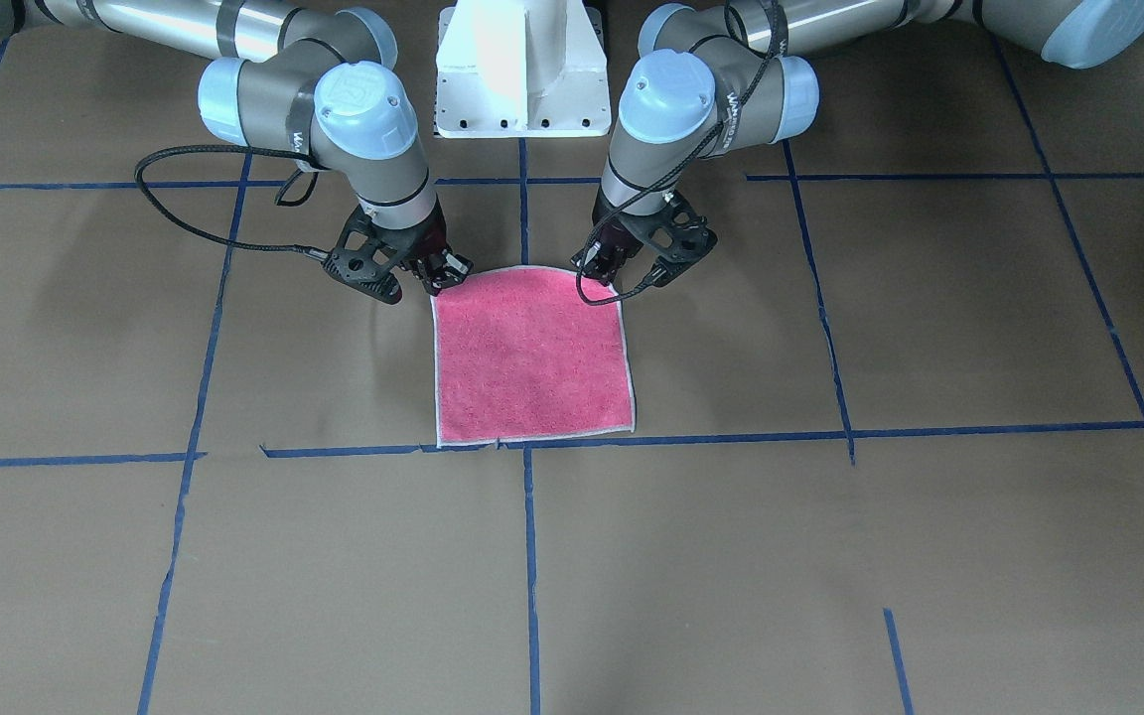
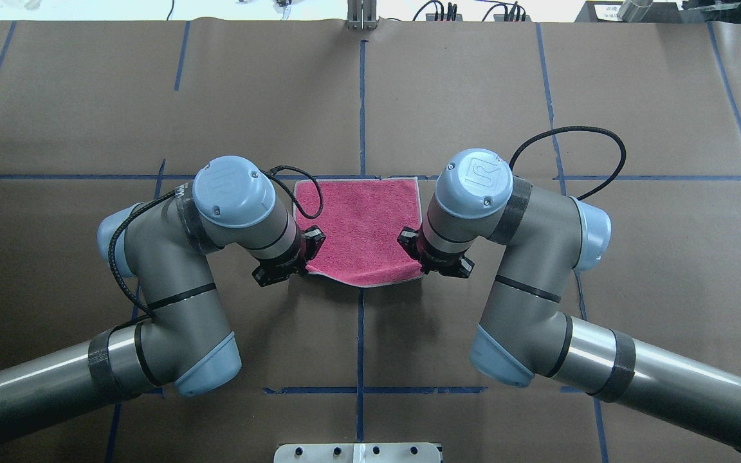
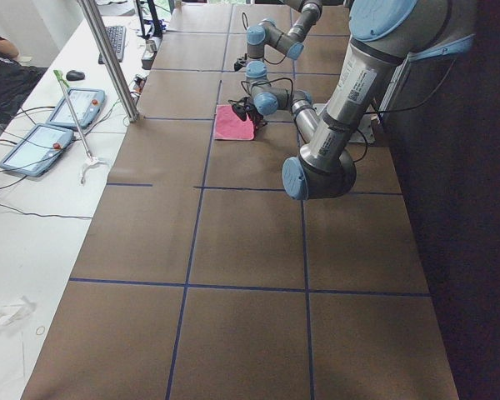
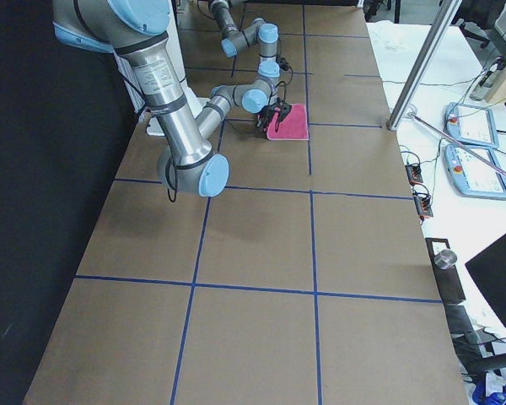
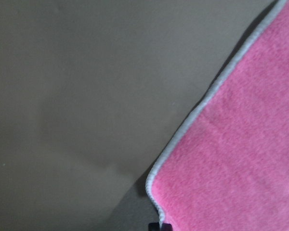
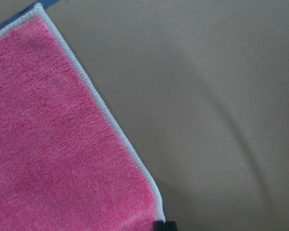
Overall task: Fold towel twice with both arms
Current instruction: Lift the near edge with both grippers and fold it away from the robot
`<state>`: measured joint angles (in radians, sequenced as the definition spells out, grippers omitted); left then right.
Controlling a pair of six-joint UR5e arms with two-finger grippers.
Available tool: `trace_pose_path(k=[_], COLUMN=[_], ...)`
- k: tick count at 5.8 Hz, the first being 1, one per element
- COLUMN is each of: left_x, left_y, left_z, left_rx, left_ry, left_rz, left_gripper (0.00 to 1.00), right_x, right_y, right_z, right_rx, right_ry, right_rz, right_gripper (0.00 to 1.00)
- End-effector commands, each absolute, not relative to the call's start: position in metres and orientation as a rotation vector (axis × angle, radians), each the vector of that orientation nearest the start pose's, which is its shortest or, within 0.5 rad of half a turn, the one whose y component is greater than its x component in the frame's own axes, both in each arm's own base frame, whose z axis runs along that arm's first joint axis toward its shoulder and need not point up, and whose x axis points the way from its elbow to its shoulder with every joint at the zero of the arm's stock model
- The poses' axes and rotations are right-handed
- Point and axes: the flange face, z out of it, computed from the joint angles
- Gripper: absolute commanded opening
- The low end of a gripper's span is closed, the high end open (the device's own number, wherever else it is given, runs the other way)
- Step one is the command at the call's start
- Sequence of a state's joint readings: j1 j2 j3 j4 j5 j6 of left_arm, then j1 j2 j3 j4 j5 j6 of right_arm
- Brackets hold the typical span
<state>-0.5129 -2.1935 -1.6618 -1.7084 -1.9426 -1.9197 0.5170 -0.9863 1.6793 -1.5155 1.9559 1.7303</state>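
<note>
The towel (image 1: 527, 353) lies pink face up on the brown table, its far edge on a blue tape line. It also shows in the overhead view (image 2: 361, 222). My left gripper (image 2: 306, 260) is shut on the towel's near left corner, and my right gripper (image 2: 419, 257) is shut on its near right corner. The near edge is lifted a little and sags between the two grips. The left wrist view shows the pink cloth (image 5: 231, 159) with pale edging, and the right wrist view shows the same (image 6: 53, 144). The grey face is hidden.
The white pedestal base (image 1: 522, 70) stands just behind the grippers. Blue tape lines (image 1: 530, 556) divide the brown table cover. A metal pole (image 3: 108, 58) and tablets (image 3: 71, 107) stand on the white side bench beyond the table's far edge.
</note>
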Motion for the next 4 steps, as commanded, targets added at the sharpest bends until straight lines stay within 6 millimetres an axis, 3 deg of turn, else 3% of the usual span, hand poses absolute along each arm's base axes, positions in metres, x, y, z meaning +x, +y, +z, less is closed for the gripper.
trace_pose_path(k=[1, 4], left_x=[0.53, 0.532], left_y=[-0.439, -0.444], left_z=[0.237, 0.243], left_rx=[-0.269, -0.268], left_ry=[0.89, 0.892], left_rz=[-0.674, -0.681], left_gripper=[0.0, 0.0], right_x=[-0.534, -0.541], right_y=[-0.423, -0.44], right_z=[0.262, 0.258], right_rx=[-0.229, -0.221], right_ry=[-0.806, -0.797], right_rz=[0.503, 0.509], right_gripper=[0.0, 0.01])
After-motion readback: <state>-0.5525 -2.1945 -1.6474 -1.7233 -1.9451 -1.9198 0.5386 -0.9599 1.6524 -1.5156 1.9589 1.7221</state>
